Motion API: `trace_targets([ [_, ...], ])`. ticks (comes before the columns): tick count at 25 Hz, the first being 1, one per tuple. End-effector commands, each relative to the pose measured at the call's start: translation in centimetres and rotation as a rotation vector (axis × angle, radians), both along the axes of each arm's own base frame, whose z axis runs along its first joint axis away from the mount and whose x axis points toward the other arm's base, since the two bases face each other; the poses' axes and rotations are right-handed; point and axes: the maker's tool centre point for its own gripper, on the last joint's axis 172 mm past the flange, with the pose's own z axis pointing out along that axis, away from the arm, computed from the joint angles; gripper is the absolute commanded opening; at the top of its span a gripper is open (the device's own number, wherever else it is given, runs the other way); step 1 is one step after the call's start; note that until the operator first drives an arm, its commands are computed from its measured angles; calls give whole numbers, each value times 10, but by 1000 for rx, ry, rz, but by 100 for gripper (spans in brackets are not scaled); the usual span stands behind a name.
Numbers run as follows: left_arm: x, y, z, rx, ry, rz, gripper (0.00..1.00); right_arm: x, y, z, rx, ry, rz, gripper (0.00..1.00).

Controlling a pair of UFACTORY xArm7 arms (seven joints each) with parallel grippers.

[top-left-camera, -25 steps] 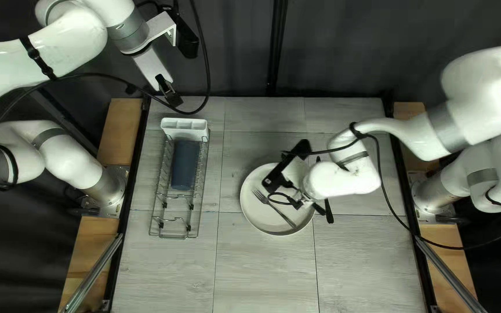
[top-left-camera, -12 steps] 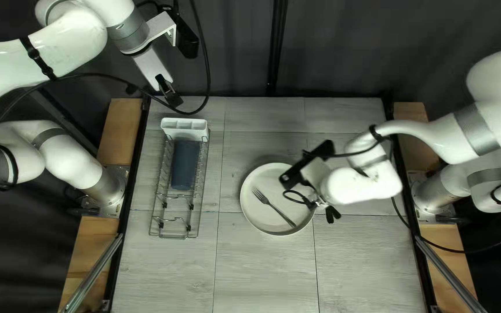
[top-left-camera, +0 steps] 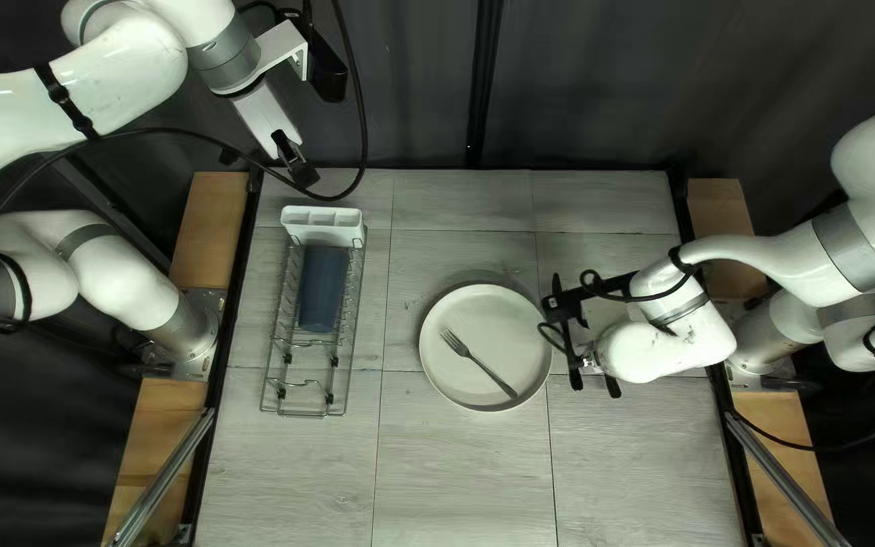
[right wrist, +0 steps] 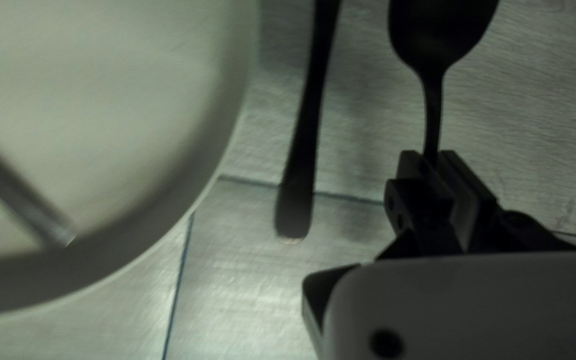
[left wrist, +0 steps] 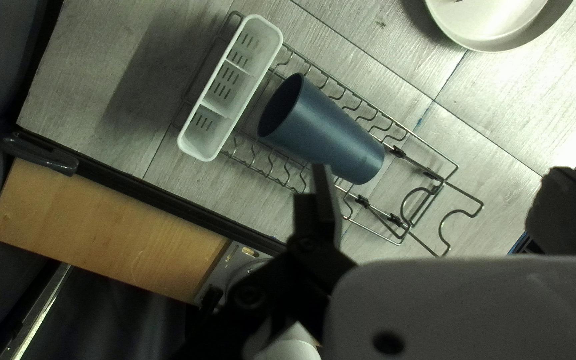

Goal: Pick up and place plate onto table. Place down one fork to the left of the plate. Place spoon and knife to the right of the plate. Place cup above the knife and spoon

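Right pincer [right wrist: 430, 162] around spoon [right wrist: 440, 30], handle-end hidden

No readable text in any view.
The plate [top-left-camera: 498, 311], the cup [top-left-camera: 322, 287], the white cutlery holder [top-left-camera: 322, 220] and the table [top-left-camera: 445, 471] show plain surfaces only — no legible words, numbers or signs.

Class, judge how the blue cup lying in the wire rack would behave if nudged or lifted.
Lying on its side on the wire rack, the cup would probably roll if nudged sideways. Its smooth, tapered wall may slip in a grip. It looks rigid and likely light.
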Motion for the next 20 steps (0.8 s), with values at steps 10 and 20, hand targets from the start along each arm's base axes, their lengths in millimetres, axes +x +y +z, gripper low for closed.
trace_targets([
  [10, 0, 0, 0, 0, 0, 0, 100, -3, -11, -12, 32, -41, -86, 0],
  [20, 0, 0, 0, 0, 0, 0, 100, -3, -15, -24, 59, -47, -88, 13],
])
